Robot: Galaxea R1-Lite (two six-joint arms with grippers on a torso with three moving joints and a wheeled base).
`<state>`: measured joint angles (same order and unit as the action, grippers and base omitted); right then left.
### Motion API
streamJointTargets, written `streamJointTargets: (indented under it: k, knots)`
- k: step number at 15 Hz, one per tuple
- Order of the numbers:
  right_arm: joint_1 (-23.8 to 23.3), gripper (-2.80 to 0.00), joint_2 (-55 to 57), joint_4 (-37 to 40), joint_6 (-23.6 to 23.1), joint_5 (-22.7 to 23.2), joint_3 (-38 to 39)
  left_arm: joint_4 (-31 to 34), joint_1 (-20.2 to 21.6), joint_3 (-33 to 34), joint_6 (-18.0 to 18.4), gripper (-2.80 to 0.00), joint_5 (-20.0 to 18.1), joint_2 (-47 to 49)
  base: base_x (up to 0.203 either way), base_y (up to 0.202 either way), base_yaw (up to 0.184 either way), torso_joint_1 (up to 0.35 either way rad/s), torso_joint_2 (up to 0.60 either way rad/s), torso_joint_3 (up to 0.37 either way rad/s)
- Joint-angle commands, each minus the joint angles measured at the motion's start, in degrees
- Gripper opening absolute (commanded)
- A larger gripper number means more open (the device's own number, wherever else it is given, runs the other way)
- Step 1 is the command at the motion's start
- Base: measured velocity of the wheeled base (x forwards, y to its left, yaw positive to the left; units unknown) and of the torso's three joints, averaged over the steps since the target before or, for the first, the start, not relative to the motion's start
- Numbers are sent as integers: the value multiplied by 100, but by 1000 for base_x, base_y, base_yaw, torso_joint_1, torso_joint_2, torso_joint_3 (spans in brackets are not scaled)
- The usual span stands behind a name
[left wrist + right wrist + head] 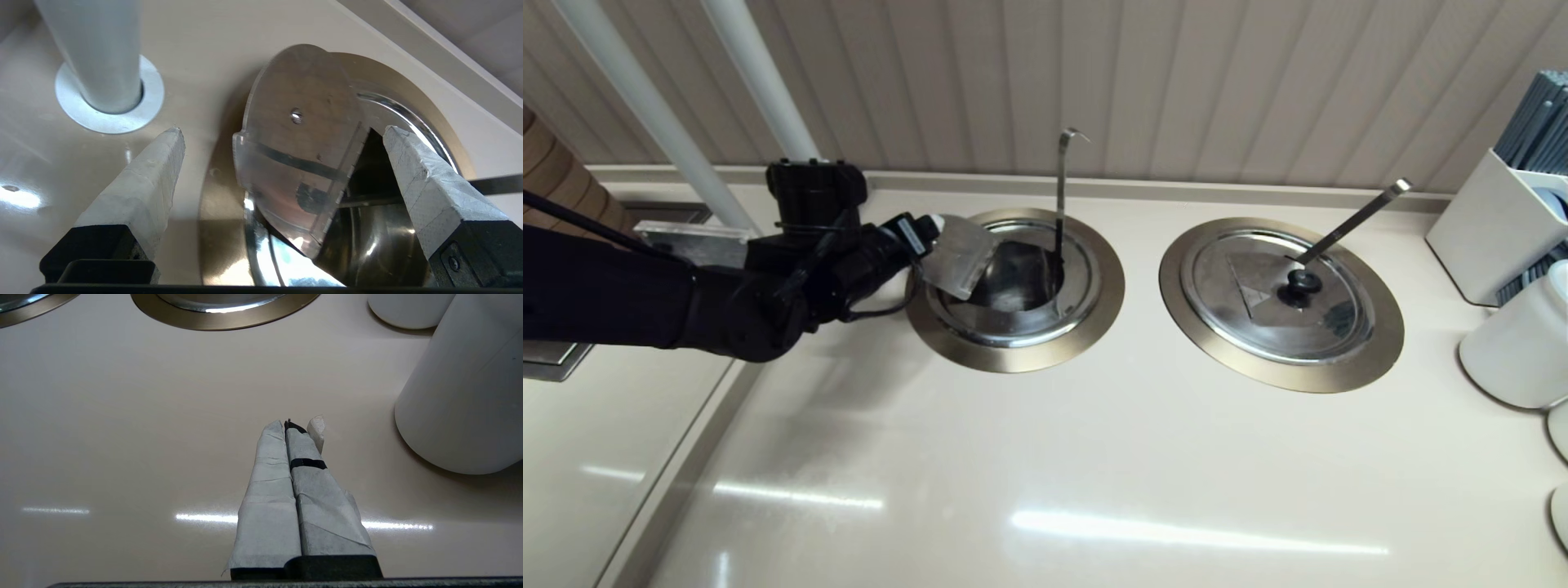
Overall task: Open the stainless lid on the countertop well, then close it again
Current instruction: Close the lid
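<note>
The stainless lid (960,257) stands tilted up on edge over the left side of the countertop well (1013,355), leaving the dark basin uncovered. Its hook-tipped ladle handle (1062,188) rises from the well. In the left wrist view the lid (294,163) shows its underside with a small screw; its knob is hidden. My left gripper (931,233) is open at the lid, its padded fingers (155,175) spread wide on either side of the lid without pinching it. My right gripper (292,424) is shut on nothing, low over the counter.
To the right, a twin lid (1278,294) covers a second well with a straight ladle handle (1356,216). White canisters (1515,343) and a utensil box (1494,229) crowd the right edge. A white pole (98,61) stands behind my left arm.
</note>
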<state>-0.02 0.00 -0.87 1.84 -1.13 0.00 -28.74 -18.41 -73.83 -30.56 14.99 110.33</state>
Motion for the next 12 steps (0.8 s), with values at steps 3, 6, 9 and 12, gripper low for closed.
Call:
streamJointTargets:
  k: [3,6,9,12]
  knots:
    - [2,-280,0,-1,1,-2,26,-334,4,-18,-29,0,-210,321,0,0,0,0,0,0]
    - [2,-280,0,-1,1,-2,26,-352,-4,-59,-90,0,-258,410,0,0,0,0,0,0]
    - [2,-280,0,-1,1,-2,26,-352,-5,-88,-90,0,-260,409,0,0,0,0,0,0]
    - [2,-280,0,-1,1,-2,26,-352,-43,-88,-156,0,-326,307,0,0,0,0,0,0]
